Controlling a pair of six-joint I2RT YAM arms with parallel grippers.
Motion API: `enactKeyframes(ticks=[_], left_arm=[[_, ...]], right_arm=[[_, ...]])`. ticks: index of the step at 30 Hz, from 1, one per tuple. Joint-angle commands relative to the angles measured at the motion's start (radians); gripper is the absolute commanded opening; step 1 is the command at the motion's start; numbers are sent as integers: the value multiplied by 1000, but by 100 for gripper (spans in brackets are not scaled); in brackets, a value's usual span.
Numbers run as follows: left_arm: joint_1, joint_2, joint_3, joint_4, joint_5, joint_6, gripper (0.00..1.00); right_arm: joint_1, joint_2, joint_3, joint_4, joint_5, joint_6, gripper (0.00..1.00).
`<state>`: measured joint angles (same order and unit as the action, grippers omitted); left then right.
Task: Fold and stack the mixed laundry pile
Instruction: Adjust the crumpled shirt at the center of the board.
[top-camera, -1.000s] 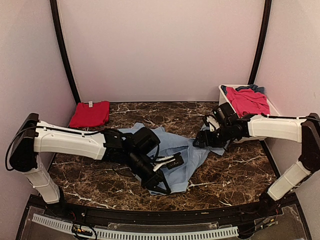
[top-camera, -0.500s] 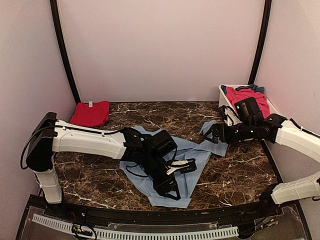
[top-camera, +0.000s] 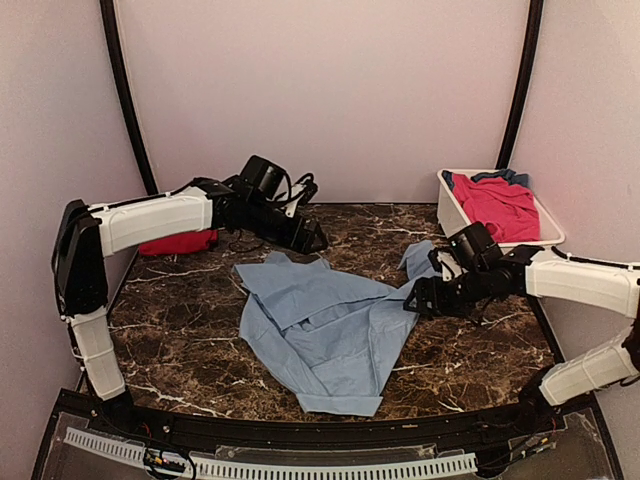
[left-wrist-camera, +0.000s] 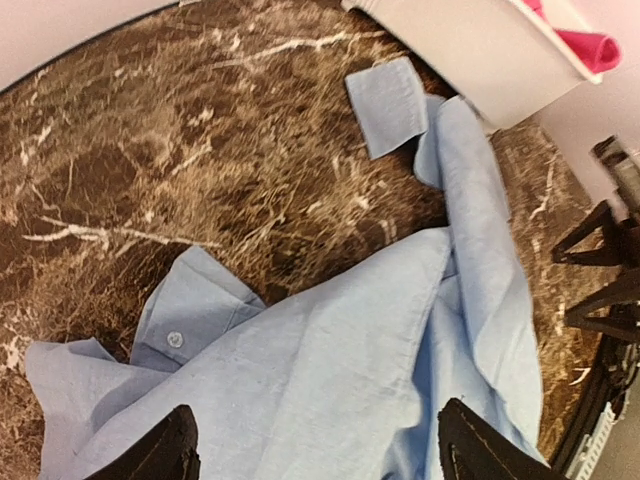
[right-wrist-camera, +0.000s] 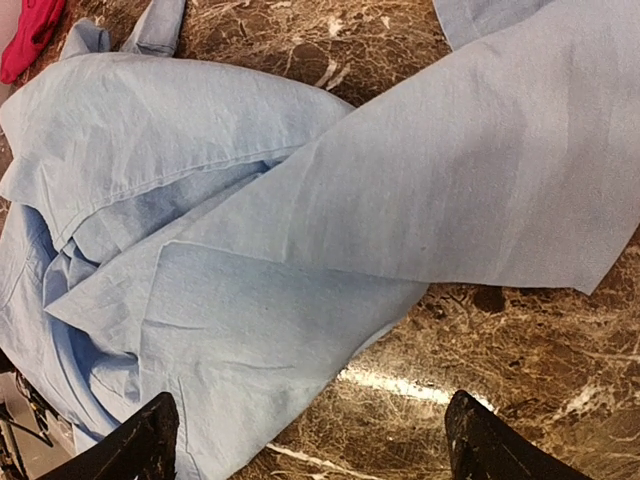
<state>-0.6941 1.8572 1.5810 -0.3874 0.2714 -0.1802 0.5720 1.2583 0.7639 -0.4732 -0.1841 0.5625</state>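
Observation:
A large light-blue collared shirt (top-camera: 325, 330) lies spread and rumpled at the middle of the table, one sleeve (top-camera: 420, 262) reaching toward the tub. My left gripper (top-camera: 316, 240) hangs open above the shirt's far edge, holding nothing. In the left wrist view its fingertips (left-wrist-camera: 172, 448) frame the shirt (left-wrist-camera: 330, 370), with the collar (left-wrist-camera: 185, 322) to the left. My right gripper (top-camera: 413, 300) stands open at the shirt's right edge, low over the table. Nothing is between its fingertips (right-wrist-camera: 148, 438) above the shirt (right-wrist-camera: 230, 190). A folded red piece (top-camera: 178, 243) lies at the back left, partly behind my left arm.
A white tub (top-camera: 452, 212) at the back right holds a pink-red garment (top-camera: 496, 205) and a darker blue piece (top-camera: 512, 177). Black frame posts (top-camera: 122, 90) stand at both back corners, and pale walls close in the dark marble table (top-camera: 480, 350).
My left gripper opened and let go of the shirt, then swung up and back toward the far wall. The shirt now lies flatter. My right gripper shifted slightly toward the near side.

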Motion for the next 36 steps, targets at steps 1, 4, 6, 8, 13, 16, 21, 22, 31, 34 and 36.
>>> enactKeyframes(ticks=[1,4,6,8,13,16,21,22,31,34,36], left_arm=[[-28,129,13,-124,-139,5,83],[-25,186,20,-166,-236,3,85],[-15,231,44,-237,-323,-26,84],[7,248,32,-281,-348,-66,77],[32,162,-161,-265,-392,-148,40],[66,45,-292,-239,-403,-243,23],[145,-200,-522,-119,-303,-377,33],[149,-219,-528,-119,-298,-378,46],[103,-325,-414,-172,-205,-191,71],[45,-284,-391,-196,-184,-134,74],[6,-245,-387,-198,-187,-120,74]], right_arm=[[24,52,81,76,-13,-6,90],[49,133,120,92,-21,-18,89],[88,194,154,94,-24,-29,89],[150,242,196,77,9,-27,89],[281,344,261,53,73,-13,89],[317,401,271,51,81,-16,88],[322,448,262,6,143,-25,87],[320,452,260,1,154,-28,87],[288,347,243,37,129,-41,85],[330,317,262,74,80,-33,85],[367,334,295,79,77,-29,85]])
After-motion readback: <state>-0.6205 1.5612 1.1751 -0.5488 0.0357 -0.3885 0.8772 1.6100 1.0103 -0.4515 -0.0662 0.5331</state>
